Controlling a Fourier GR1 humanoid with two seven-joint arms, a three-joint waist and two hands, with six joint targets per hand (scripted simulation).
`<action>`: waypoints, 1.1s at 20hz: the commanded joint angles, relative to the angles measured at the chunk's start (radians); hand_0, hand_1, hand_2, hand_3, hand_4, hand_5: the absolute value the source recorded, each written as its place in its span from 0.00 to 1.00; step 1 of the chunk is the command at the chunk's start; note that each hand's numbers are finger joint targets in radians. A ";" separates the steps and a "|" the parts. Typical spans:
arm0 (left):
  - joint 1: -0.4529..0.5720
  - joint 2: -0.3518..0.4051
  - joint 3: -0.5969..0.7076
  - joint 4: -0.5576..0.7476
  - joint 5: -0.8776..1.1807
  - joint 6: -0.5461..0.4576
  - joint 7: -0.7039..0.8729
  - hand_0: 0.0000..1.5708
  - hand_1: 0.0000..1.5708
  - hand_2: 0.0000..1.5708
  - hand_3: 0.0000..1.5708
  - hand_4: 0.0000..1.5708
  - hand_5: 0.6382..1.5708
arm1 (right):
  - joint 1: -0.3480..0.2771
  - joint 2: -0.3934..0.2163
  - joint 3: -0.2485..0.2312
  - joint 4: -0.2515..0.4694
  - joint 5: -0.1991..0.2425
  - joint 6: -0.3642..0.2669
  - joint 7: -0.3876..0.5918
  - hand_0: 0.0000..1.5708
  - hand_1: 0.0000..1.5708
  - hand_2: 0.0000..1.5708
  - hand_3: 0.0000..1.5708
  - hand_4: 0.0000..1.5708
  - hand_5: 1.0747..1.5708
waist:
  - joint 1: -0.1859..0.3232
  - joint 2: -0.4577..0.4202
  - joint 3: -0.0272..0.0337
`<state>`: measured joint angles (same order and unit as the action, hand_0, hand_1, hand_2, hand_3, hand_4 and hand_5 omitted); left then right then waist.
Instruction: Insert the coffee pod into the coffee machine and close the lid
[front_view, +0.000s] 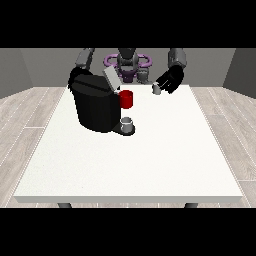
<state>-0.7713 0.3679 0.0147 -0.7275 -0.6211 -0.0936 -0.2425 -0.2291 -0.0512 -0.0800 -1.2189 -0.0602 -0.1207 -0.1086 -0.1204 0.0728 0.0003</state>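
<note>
Coffee pod (156, 89) sits pinched in our hand at the view's right (169, 80), right of the coffee machine (96, 104), whose lid (111, 78) stands open.

Hand (170, 80) at view's right raised, fingers curled

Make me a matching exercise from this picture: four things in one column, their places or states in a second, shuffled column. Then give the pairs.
Things:
1. coffee pod
2. coffee machine lid
3. grey cup
4. red holder

Places or states:
A. on the machine's base, under the spout
B. raised open
C. at the robot hand at the view's right
D. on the machine's front, above the cup

Pairs: 1-C, 2-B, 3-A, 4-D
</note>
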 joint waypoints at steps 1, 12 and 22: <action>-0.055 0.045 0.045 0.024 -0.002 0.024 -0.025 0.80 0.80 0.85 0.82 0.35 1.00 | -0.020 0.009 0.035 -0.059 0.006 0.012 0.020 0.00 0.00 0.00 0.00 0.30 1.00 | -0.068 0.054 -0.0005; -0.257 0.056 0.095 0.012 0.012 -0.036 0.117 0.79 0.79 0.82 0.79 0.33 1.00 | -0.073 0.016 0.047 -0.065 0.047 -0.030 0.012 0.00 0.00 0.00 0.00 0.31 1.00 | -0.102 0.086 0.0001; -0.331 0.095 0.124 0.056 0.011 -0.048 0.109 0.81 0.81 0.85 0.81 0.33 1.00 | -0.095 -0.006 0.040 -0.140 0.035 -0.017 0.058 0.00 0.00 0.00 0.00 0.33 1.00 | -0.168 0.143 -0.0001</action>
<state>-1.0940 0.4714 0.1369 -0.6765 -0.6042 -0.1560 -0.1279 -0.3236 -0.0422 -0.0279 -1.3467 -0.0182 -0.1480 -0.0433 -0.2760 0.1967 0.0003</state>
